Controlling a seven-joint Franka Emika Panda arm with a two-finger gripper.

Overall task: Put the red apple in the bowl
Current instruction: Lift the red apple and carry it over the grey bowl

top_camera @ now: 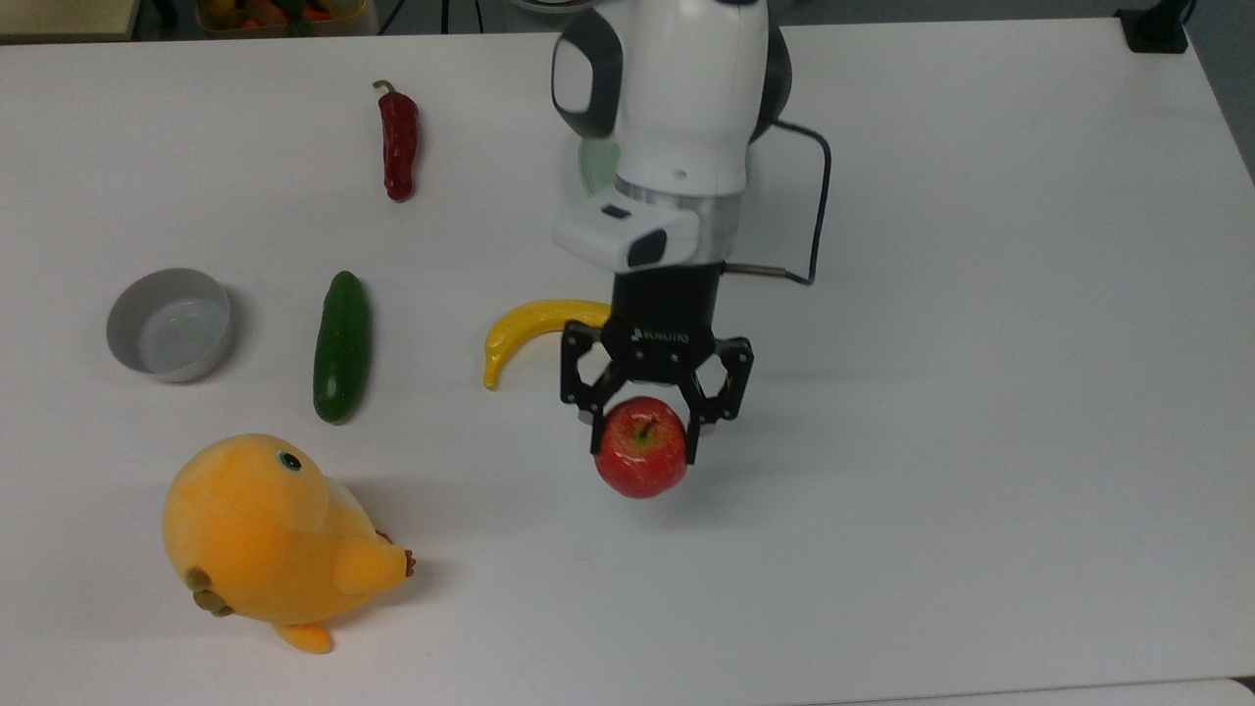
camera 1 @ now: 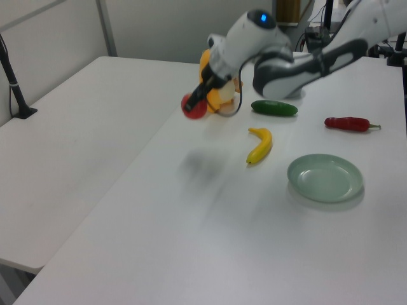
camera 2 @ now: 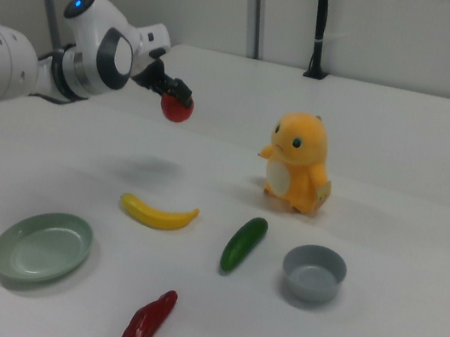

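My gripper (top_camera: 642, 433) is shut on the red apple (top_camera: 641, 459), which hangs well above the white table. The left view has the apple (camera 1: 194, 107) in the gripper (camera 1: 196, 101) in front of the plush toy, its shadow on the table below. In the right view the apple (camera 2: 176, 108) is held by the gripper (camera 2: 174, 96) high over the table. The small grey bowl (top_camera: 170, 324) stands empty at the top view's far left, beyond the cucumber. It also sits near the right view's lower right, bowl (camera 2: 314, 272).
Between apple and bowl lie a yellow banana (top_camera: 529, 327) and a green cucumber (top_camera: 341, 345). A yellow plush chick (top_camera: 270, 537) sits at the top view's lower left. A red chili pepper (top_camera: 398, 142) lies further back. A pale green plate (camera 1: 325, 178) rests behind the arm.
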